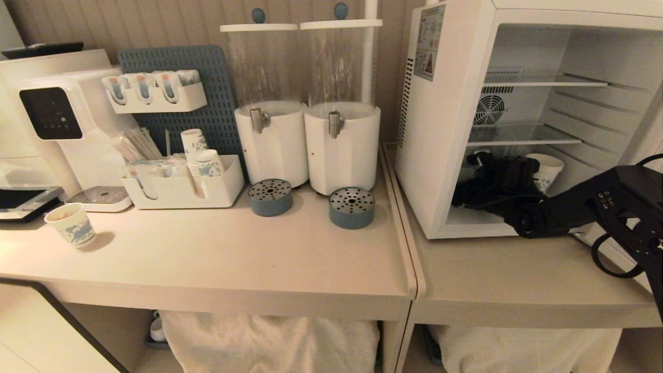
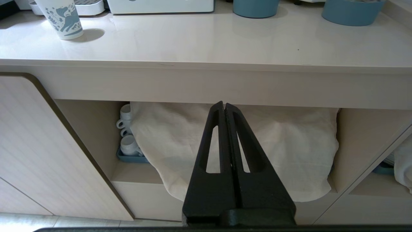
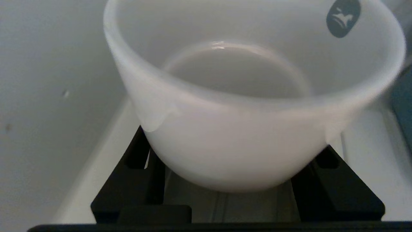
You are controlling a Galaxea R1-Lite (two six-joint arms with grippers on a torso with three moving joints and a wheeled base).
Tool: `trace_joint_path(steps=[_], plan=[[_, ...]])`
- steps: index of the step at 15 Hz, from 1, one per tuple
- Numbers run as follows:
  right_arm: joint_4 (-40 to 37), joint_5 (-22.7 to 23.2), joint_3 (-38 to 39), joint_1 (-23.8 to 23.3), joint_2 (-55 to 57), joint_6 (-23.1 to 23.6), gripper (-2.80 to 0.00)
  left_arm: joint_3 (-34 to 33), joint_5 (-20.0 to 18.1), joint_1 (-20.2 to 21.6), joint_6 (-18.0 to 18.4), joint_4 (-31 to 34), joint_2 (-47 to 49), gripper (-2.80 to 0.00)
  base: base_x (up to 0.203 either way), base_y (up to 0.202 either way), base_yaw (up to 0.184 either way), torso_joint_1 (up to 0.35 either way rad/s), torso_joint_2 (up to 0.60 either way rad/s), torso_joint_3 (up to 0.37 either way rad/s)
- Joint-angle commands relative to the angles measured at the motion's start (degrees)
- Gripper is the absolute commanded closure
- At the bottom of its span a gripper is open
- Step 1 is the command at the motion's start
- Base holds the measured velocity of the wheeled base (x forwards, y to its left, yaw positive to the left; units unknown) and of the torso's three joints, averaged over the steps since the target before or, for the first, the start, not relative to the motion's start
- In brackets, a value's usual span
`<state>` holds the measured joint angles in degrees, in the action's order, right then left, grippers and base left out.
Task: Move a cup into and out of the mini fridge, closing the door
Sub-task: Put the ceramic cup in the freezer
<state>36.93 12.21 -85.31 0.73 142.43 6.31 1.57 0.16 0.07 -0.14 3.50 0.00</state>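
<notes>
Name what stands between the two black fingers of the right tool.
The small white ceramic cup, gripped between the right tool's fingers, shown in the right wrist view.

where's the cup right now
The cup sits low inside the open mini fridge, under the bottom glass shelf, between the fingers of the right gripper.

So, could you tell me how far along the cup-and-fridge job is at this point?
Done: the mini fridge stands open, and the cup is inside its bottom compartment. In hand: the right gripper reaches in with its fingers on either side of the cup; whether it is placing or retrieving cannot be told. Left: finishing the cup move and closing the door. The left gripper is parked, shut, below the counter.
</notes>
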Motion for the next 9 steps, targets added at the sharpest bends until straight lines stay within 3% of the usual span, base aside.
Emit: trace_joint_path(steps=[1,9], plan=[[0.32,1.02,2.17,-0.07,-2.10,-1.21,0.00,0.01,0.02,0.01,-0.04,0.02,0.00,0.00,0.000,0.000,0.000,0.000,0.00,0.000],[0.34,3.70,7.70,-0.56,-6.38,-1.57,0.00,0.01,0.02,0.01,-0.04,0.02,0.00,0.00,0.000,0.000,0.000,0.000,0.00,0.000]])
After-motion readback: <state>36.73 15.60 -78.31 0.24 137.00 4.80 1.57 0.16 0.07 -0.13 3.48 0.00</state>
